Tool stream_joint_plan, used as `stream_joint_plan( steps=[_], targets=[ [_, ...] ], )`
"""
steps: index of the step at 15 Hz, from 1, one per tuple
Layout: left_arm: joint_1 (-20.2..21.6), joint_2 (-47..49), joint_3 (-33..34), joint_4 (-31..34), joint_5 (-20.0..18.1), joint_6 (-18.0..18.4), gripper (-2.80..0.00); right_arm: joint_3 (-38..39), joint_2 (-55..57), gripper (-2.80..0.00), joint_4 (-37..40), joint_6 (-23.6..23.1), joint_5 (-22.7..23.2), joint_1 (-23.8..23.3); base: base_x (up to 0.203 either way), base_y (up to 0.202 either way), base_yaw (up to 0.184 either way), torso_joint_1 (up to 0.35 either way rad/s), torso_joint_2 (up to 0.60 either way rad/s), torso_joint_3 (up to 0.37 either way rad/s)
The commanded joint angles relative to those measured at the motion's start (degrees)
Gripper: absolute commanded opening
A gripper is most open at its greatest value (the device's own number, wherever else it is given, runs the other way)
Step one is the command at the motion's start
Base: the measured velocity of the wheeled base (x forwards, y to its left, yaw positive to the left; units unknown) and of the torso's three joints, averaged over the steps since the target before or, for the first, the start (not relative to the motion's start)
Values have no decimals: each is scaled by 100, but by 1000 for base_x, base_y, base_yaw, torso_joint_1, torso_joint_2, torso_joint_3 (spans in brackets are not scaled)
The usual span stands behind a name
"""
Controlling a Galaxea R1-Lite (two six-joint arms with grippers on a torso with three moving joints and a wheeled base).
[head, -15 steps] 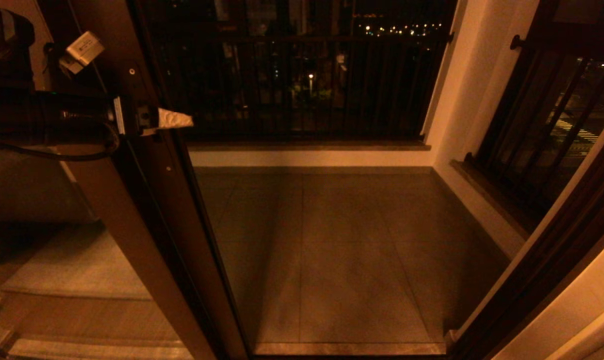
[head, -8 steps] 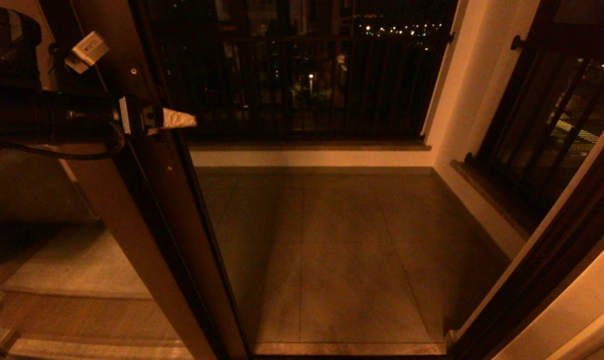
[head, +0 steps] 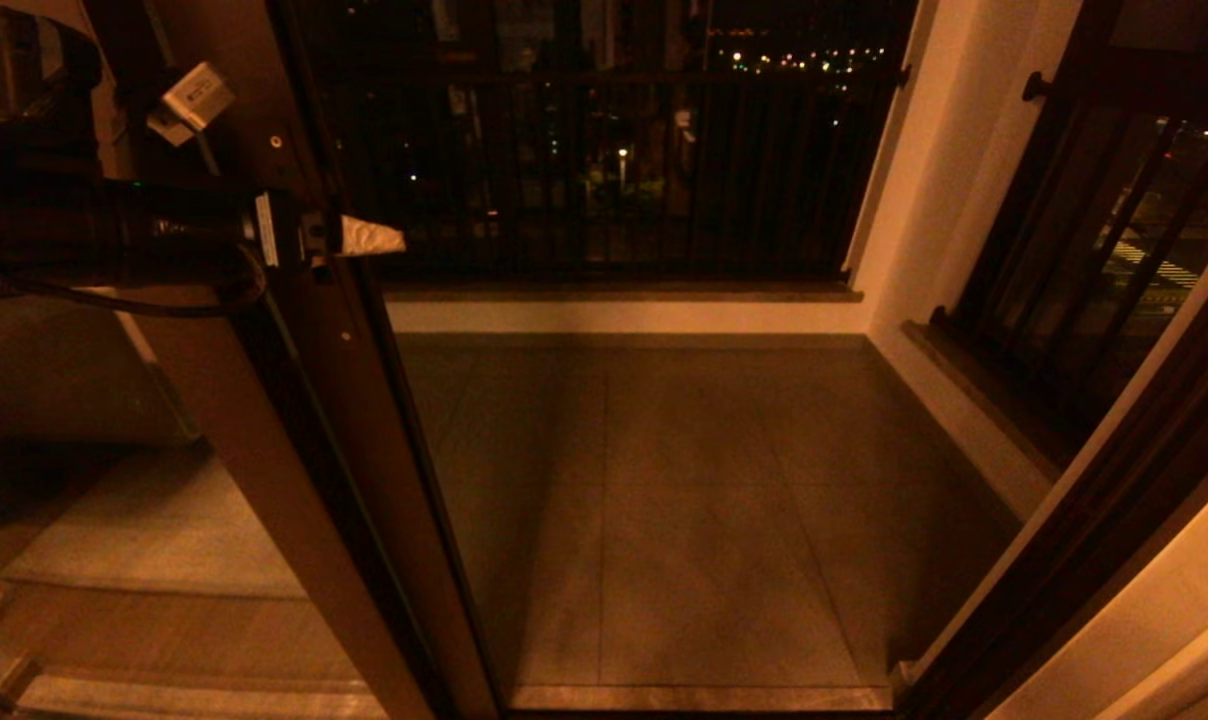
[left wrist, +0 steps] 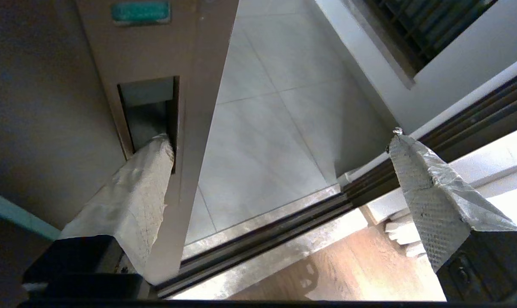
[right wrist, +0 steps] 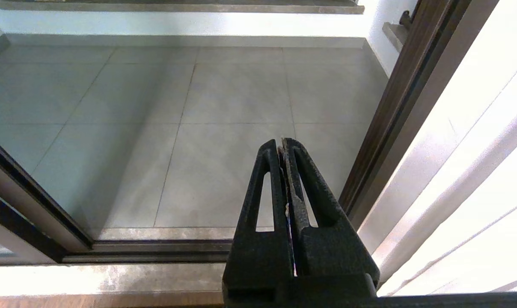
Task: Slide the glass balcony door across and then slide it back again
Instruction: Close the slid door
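Observation:
The glass balcony door stands at the left, its dark brown upright edge slanting down the head view. My left gripper reaches across it at handle height and is open wide. One taped finger sits in the door's recessed handle pocket. The other finger hangs free in the doorway beyond the door's edge. My right gripper is shut with nothing in it, held low over the sill and pointing at the balcony floor; the head view does not show it.
Beyond the opening lies a tiled balcony floor, closed off by a black-barred railing and a white wall. The floor track runs along the threshold. A dark door jamb bounds the opening on the right.
The door's edge and my left gripper have moved a little to the right together. The finger has stayed in the handle pocket.

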Motion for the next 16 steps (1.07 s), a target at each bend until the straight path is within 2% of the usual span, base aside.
stream_joint_plan(
  steps=[1, 6, 9, 16],
  targets=[
    [-96, 29, -16, 5, -41, -8, 0, 3, 7, -280, 4, -4, 1, 0, 0, 0, 0, 0, 0, 0],
    [-365, -3, -25, 5, 39, -8, 0, -3, 7, -280, 4, -4, 1, 0, 0, 0, 0, 0, 0, 0],
    [-643, -47, -19, 5, 285, -16, 0, -5, 7, -280, 4, -4, 1, 0, 0, 0, 0, 0, 0, 0],
    [-1101, 8, -174, 5, 495, -34, 0, 0, 7, -280, 4, -4, 1, 0, 0, 0, 0, 0, 0, 0]
  ],
)
